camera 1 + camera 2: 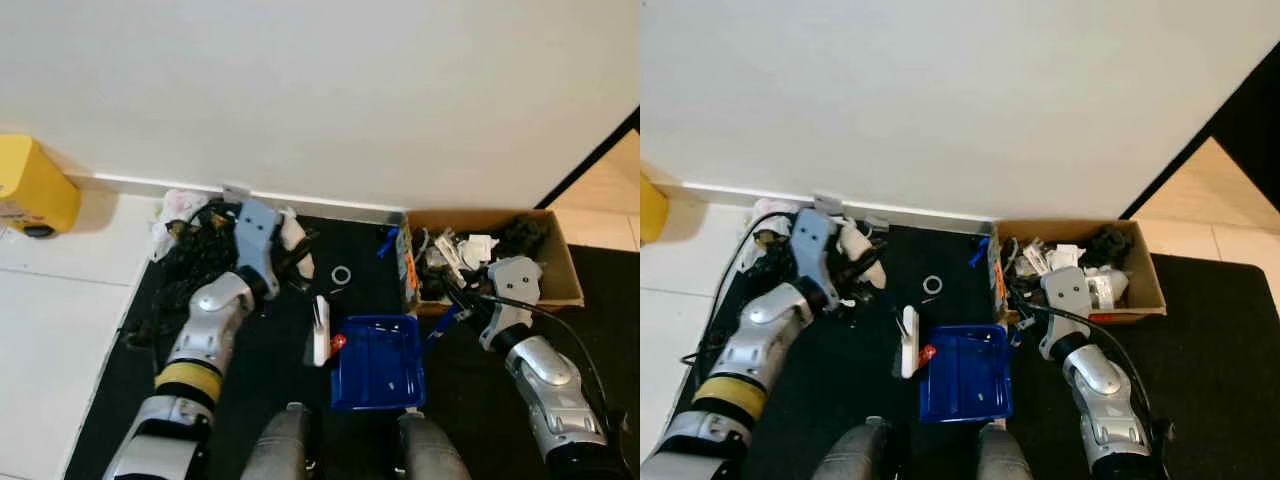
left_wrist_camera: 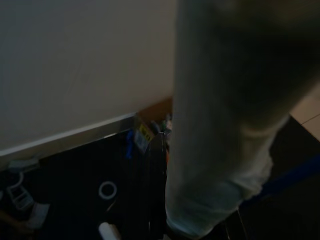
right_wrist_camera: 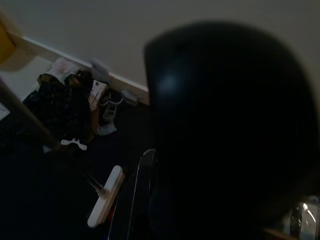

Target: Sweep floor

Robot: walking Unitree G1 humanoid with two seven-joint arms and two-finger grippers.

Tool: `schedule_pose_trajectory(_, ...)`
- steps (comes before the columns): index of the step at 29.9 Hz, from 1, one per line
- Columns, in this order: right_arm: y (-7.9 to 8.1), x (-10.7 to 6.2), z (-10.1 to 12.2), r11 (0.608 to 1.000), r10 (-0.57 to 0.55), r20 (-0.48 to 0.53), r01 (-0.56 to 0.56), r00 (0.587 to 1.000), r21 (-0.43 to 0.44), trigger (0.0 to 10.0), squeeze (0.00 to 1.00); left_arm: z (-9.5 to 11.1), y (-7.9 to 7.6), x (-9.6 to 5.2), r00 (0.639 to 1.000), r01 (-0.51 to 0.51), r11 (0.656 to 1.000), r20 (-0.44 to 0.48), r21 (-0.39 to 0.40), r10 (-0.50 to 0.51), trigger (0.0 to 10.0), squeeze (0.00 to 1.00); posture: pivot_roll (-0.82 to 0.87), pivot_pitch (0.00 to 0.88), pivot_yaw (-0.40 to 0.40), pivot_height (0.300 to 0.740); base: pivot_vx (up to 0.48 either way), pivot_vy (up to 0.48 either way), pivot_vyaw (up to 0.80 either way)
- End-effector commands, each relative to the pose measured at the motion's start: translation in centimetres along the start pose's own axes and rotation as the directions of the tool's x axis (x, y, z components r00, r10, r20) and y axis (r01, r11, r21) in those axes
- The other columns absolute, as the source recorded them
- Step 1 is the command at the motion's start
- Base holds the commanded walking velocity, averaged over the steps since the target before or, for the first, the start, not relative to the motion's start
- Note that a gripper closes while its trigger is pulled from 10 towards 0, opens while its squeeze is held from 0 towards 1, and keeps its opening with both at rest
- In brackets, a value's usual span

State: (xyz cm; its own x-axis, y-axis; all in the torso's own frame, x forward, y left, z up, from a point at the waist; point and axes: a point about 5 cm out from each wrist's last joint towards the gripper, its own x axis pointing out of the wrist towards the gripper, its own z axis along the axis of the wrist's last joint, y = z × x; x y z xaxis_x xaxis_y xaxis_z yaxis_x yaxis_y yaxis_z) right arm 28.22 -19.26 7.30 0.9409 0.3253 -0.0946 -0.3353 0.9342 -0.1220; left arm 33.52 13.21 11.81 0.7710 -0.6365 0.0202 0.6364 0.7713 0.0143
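Dustpan (image 1: 377, 362), blue, sat flat on the black mat (image 1: 290, 380) nearest the robot, just ahead of its legs, open mouth apparently facing left toward the brush, presumably so debris could be pushed straight in.

White brush head (image 1: 320, 331) stood just left of the dustpan's far-left corner, touching or nearly touching it, with a small red scrap (image 1: 339, 342) between them. Its thin dark handle ran back toward the left arm; in the right wrist view the brush head (image 3: 106, 196) showed at the end of that handle.

Left gripper (image 1: 285, 262) was raised over the mat's left side, apparently carrying the brush handle; finger state couldn't be read, too dark against the black bag.

Right gripper (image 1: 455, 290) was at the near-left edge of the cardboard box (image 1: 560, 262), right of the dustpan. A thin blue rod ran from it down toward the dustpan's right side, likely the dustpan handle, held to steady the pan. Closure couldn't be confirmed.

Farther out: a small white ring (image 1: 341, 274) lay loose on the mat, unswept. Crumpled black plastic bag and white bits sat far-left against the wall (image 1: 320, 90). Box was full of mixed clutter. Yellow container (image 1: 32, 187) sat far left on white floor.
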Motion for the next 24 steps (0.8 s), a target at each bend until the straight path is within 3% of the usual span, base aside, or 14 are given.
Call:
schedule_pose_trajectory(1,1.0,-0.6,-1.5,0.997,0.044,-0.059,-0.041,0.997,0.059,10.0,0.00,-1.9,-0.8,-0.3,0.999,0.011,0.998,-0.053,-0.056,-0.014,10.0,0.00,0.04,0.303,0.009,0.740,0.000,0.000,0.00)
schedule_pose_trajectory(4,0.9,-0.9,-1.7,0.998,0.034,-0.063,-0.031,0.997,0.060,10.0,0.00,-1.5,-2.8,0.8,0.996,0.085,0.984,0.025,-0.156,-0.082,10.0,0.00,0.04,0.305,0.011,0.740,0.000,0.000,0.00)
schedule_pose_trajectory(5,0.9,-0.9,-1.7,0.998,0.034,-0.063,-0.031,0.997,0.060,10.0,0.00,-1.5,-2.8,0.8,0.996,0.085,0.984,0.025,-0.156,-0.082,10.0,0.00,0.04,0.305,0.011,0.740,0.000,0.000,0.00)
schedule_pose_trajectory(9,1.2,-0.9,-1.7,0.997,0.038,-0.068,-0.034,0.997,0.066,10.0,0.00,-0.4,-5.1,1.7,0.978,0.185,0.938,0.152,-0.292,-0.146,10.0,0.00,0.05,0.298,0.006,0.740,0.000,0.000,0.00)
schedule_pose_trajectory(12,1.3,-0.6,-1.7,0.997,0.045,-0.070,-0.040,0.997,0.068,10.0,0.00,0.5,-5.9,1.8,0.966,0.220,0.924,0.203,-0.313,-0.162,10.0,0.00,0.06,0.295,0.004,0.740,0.000,0.000,0.00)
schedule_pose_trajectory(18,1.3,0.0,-1.4,0.997,0.052,-0.063,-0.048,0.997,0.066,10.0,0.00,2.6,-5.4,0.9,0.952,0.234,0.936,0.255,-0.261,-0.167,10.0,0.00,0.07,0.286,0.005,0.740,0.000,0.000,0.00)
schedule_pose_trajectory(22,1.2,-0.1,-1.4,0.997,0.042,-0.057,-0.038,0.998,0.069,10.0,0.00,5.5,-2.8,-1.7,0.949,0.196,0.966,0.279,-0.166,-0.144,10.0,0.00,0.09,0.280,0.019,0.740,0.000,0.000,0.00)
schedule_pose_trajectory(24,1.2,-0.1,-1.4,0.997,0.042,-0.057,-0.038,0.998,0.069,10.0,0.00,5.5,-2.8,-1.7,0.949,0.196,0.966,0.279,-0.166,-0.144,10.0,0.00,0.09,0.280,0.019,0.740,0.000,0.000,0.00)
